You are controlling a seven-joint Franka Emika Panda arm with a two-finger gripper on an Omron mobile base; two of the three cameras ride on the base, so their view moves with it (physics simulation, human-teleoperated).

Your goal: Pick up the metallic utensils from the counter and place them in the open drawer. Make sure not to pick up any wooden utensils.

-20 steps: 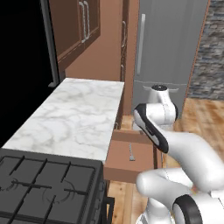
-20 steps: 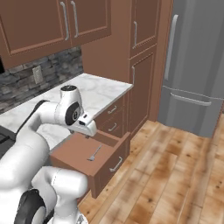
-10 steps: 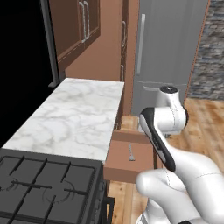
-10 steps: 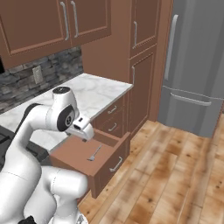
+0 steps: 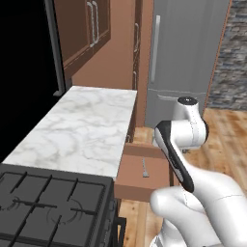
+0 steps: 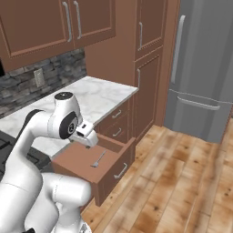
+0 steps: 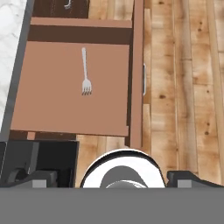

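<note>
Fork lies flat on the floor of the open drawer, alone, roughly mid-drawer, tines toward the stove end; also seen as a thin silver sliver in the left base view and right base view. Desk, white marble w/ grey veins, carries no utensil that I can make out, metal or wooden, so the dark-handled piece and the tan spoons can't be placed from here. Stove sits at the near end of the desk, fridge at the far end.

Gripper hangs above the drawer, wrist cam looking straight down into it. Fingers: spread wide apart, and nothing is visibly pinched.

Handling, as a judgement: fork is prob. very light, stiff, thin, smooth metal, so slippery and apt to twist or skate if nudged. If it ever needs re-taking, go across the narrow handle near its middle, fingers straddling it, pressing down to the drawer floor before closing; avoid the tines end.
</note>
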